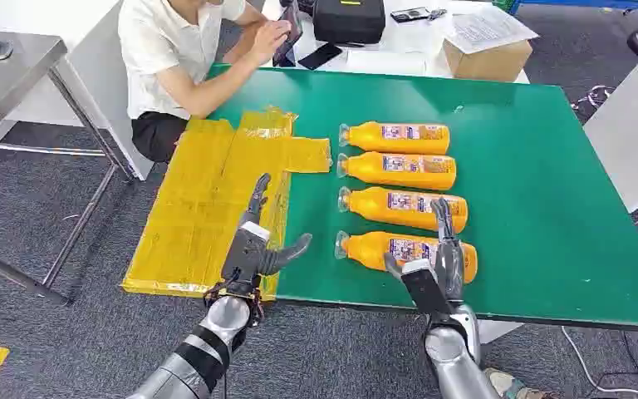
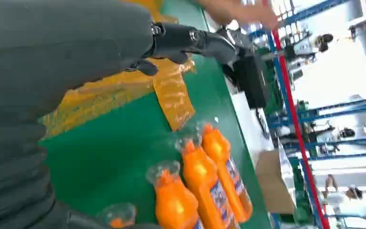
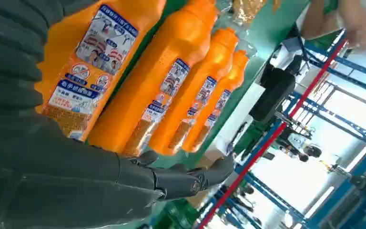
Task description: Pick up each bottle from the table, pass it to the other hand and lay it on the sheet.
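**Inspector:** Head view first. Four bottles lie side by side on the green surface [image 1: 548, 191], caps pointing left. The right hand [image 1: 436, 266] hovers over the nearest bottle [image 1: 407, 249], fingers [image 1: 443, 218] spread, holding nothing. The left hand [image 1: 253, 245] waits over the near edge of the sheet [image 1: 191, 216], also open and empty.

**Supervisor:** Risks?

**Inspector:** In my judgement, three. The bottles lie close together, so closing fingers could nudge the second bottle [image 1: 403, 206] and set it rolling. The body looks smooth and round, so a shallow grip may slip during the handover. The sheet overhangs the left edge, so a bottle laid too far left could slide off.

**Supervisor:** Surroundings?

**Inspector:** A person [image 1: 174, 58] sits at the far left corner, near the sheet. Beyond the surface stand a black case [image 1: 349, 18] and a cardboard box [image 1: 490, 58]. Grey carpet [image 1: 41, 208] covers the floor.
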Available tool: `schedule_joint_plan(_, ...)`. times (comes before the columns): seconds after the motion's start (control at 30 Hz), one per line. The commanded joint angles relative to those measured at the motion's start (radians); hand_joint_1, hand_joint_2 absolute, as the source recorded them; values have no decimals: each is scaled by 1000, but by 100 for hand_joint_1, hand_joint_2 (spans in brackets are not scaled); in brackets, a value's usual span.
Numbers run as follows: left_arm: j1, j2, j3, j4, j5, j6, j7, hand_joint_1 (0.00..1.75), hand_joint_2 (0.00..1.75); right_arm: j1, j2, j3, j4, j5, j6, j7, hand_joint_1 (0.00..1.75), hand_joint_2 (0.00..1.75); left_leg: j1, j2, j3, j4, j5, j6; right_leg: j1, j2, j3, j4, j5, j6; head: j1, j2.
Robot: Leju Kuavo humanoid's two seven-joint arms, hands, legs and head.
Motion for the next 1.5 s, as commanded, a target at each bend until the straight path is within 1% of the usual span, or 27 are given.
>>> schedule_joint_plan(0.03,-142,24,37,121,44,-31,2,0,175,-131,23,-37,117,-54,39,-18,0,175,1,3,2,1,-1,-2,1,4,0,1,0,-2,0,0)
schedule_joint_plan(0.23,-146,17,42,141,48,-28,-8,0,175,-131,24,-38,126,-58,38,-25,0,175,1,2,4,0,-1,-2,1,2,4,0,-1,-2,0,0)
schedule_joint_plan(0.33,-189,9,46,169,53,-40,-9,0,175,-170,17,-12,160,-22,27,-26,0,175,1,2,3,0,0,-1,1,2,2,1,0,-2,0,0)
schedule_joint_plan(0.37,-186,5,37,170,47,-49,7,0,175,-173,3,13,171,25,7,-18,0,175,1,2,5,0,-1,-2,1,3,4,1,-1,-2,0,0)
schedule_joint_plan(0.4,-174,0,33,164,50,-63,13,0,175,-169,-8,29,177,59,-7,-12,0,175,1,1,3,0,0,-1,1,2,2,1,0,-2,0,0)
schedule_joint_plan(0.47,-130,-10,22,144,60,-81,24,0,175,-142,-39,60,171,108,-6,0,0,175,1,1,4,-1,0,-1,1,1,4,0,0,-2,-1,0)
schedule_joint_plan(0.53,-96,-10,3,123,59,-73,21,0,175,-105,-68,80,139,127,24,18,0,175,1,-1,4,-1,0,-1,1,0,5,-1,-1,-1,0,0)
schedule_joint_plan(0.57,-85,-10,-7,116,57,-66,20,0,175,-83,-88,96,116,138,64,36,0,175,1,-1,7,-2,-1,-2,1,-1,8,-2,-1,-2,0,0)
schedule_joint_plan(0.6,-82,-10,-11,113,56,-63,21,0,175,-70,-99,106,105,151,80,48,0,175,1,-1,5,-2,0,-1,1,-1,5,-2,-1,-1,0,0)
schedule_joint_plan(0.67,-84,-13,-17,106,54,-66,24,0,175,-42,-144,147,70,210,129,77,0,175,1,-2,7,-2,-1,-2,1,-2,8,-2,-2,-2,0,0)
schedule_joint_plan(0.73,-92,-18,-21,102,43,-67,35,0,175,-25,-185,175,48,290,126,109,0,175,1,-3,2,-1,0,-1,0,-3,3,-1,-1,-1,0,0)
schedule_joint_plan(0.77,-97,-23,-21,102,37,-67,41,0,175,-22,-207,188,39,335,111,117,0,175,1,-5,6,-1,-1,-1,0,-4,7,-1,-3,-2,0,0)
schedule_joint_plan(0.8,-101,-26,-22,102,34,-71,46,0,175,-25,-224,199,34,371,104,128,0,175,0,-3,1,0,0,-1,0,-3,2,0,-1,-1,0,0)
schedule_joint_plan(0.83,-105,-29,-24,103,29,-74,49,0,175,-29,-241,210,30,410,92,139,0,175,0,-4,3,0,-1,-1,0,-4,4,0,-2,-2,0,0)
schedule_joint_plan(0.93,-106,-38,-24,96,20,-85,58,0,175,-42,-276,231,0,434,140,160,0,175,0,-2,2,1,-1,-1,0,-1,3,1,-2,-2,0,0)
schedule_joint_plan(0.97,-106,-38,-27,91,12,-86,60,0,175,-43,-287,241,-16,440,159,165,0,175,0,-2,6,1,-3,-3,0,0,7,1,-3,-3,0,0)
schedule_joint_plan(1.0,-105,-40,-25,88,8,-89,64,0,175,-44,-297,250,-24,457,167,179,0,175,0,-3,1,1,-1,-1,0,-2,2,1,-1,-1,-1,0)
schedule_joint_plan(1.1,-105,-43,-20,88,-2,-88,69,0,175,-52,-324,277,-17,544,130,228,0,175,0,-2,0,1,0,-1,0,-1,1,0,-1,-1,-1,0)
schedule_joint_plan(1.23,-105,-43,-20,88,-2,-88,69,0,175,-52,-326,276,-15,544,131,228,0,175,0,-1,4,0,-2,-2,0,0,4,1,-2,-2,-1,0)
schedule_joint_plan(1.27,-104,-42,-17,87,-5,-86,69,0,175,-56,-329,281,-9,567,108,245,0,175,0,-1,2,0,-1,-1,0,0,2,0,-1,-1,0,0)
schedule_joint_plan(1.3,-102,-42,-13,86,-10,-86,70,0,175,-64,-341,299,-1,637,60,279,0,175,0,-1,4,0,-2,-2,0,0,4,0,-2,-2,-1,0)
schedule_joint_plan(1.33,-101,-41,-11,87,-11,-82,70,0,175,-65,-342,294,0,648,44,291,0,175,0,-1,2,0,-1,-1,0,0,2,0,-1,-1,0,0)
schedule_joint_plan(1.37,-99,-41,-9,84,-16,-77,69,0,175,-70,-348,299,2,694,13,313,0,175,0,0,4,1,-2,-2,1,1,3,0,-2,-2,-1,0)
schedule_joint_plan(1.4,-97,-40,-8,82,-18,-77,69,0,175,-72,-350,303,4,702,10,318,0,175,0,0,2,0,-1,-1,0,1,2,0,-1,-1,0,0)
schedule_joint_plan(1.43,-97,-40,-8,82,-18,-77,69,0,175,-72,-350,303,4,702,10,318,0,175,0,0,4,0,-2,-2,0,1,3,1,-2,-2,-1,0)
schedule_joint_plan(1.47,-93,-38,-6,76,-22,-76,69,0,175,-72,-348,299,1,702,11,323,0,175,0,0,1,1,-1,-1,0,1,1,0,-1,-1,-1,0)
schedule_joint_plan(1.5,-88,-39,-4,71,-28,-75,71,0,175,-68,-343,294,-4,697,17,331,0,175,0,0,4,1,-2,-2,0,1,3,1,-1,-2,-1,0)
